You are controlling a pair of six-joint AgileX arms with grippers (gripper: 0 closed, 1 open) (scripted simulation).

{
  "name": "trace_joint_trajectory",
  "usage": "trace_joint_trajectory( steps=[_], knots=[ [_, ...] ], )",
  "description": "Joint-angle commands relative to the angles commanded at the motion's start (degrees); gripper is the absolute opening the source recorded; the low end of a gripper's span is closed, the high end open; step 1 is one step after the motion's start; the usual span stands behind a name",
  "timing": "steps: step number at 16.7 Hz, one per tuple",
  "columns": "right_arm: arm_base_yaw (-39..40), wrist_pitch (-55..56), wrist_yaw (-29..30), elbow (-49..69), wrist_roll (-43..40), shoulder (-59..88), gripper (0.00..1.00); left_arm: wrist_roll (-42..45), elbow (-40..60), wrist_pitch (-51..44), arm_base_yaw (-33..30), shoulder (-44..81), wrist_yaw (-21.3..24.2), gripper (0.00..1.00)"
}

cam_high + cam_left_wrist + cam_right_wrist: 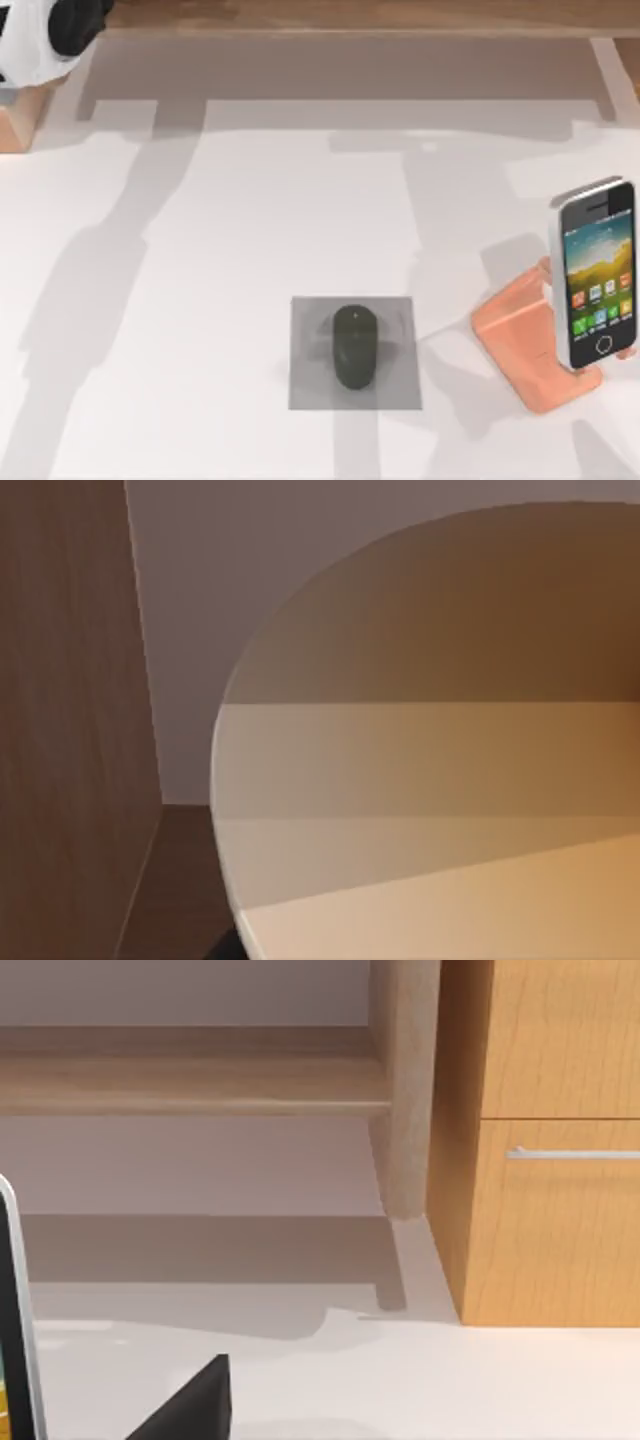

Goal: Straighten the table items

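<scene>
Now seeing mouse (355,346) lying on grey pad (310,385), smartphone (596,272) leaning on orange stand (520,345) at right; can't tell either pincer's state.

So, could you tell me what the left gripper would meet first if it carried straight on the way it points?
Most likely the tan cylinder, which looms right ahead in the left wrist view. From above it sits at the table's far left, beside the left arm. Whether they touch, I cannot tell.
</scene>
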Motion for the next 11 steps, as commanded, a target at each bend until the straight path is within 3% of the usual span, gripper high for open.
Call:
trace_joint_trajectory(
  steps=[5,11],
  knots=[
    [0.0,0.0,0.0,0.0,0.0,0.0,1.0,0.0,0.0,0.0,0.0,0.0,0.0,0.98],
    [0.0,0.0,0.0,0.0,0.0,0.0,1.0,0.0,0.0,0.0,0.0,0.0,0.0,1.0]
  ],
)
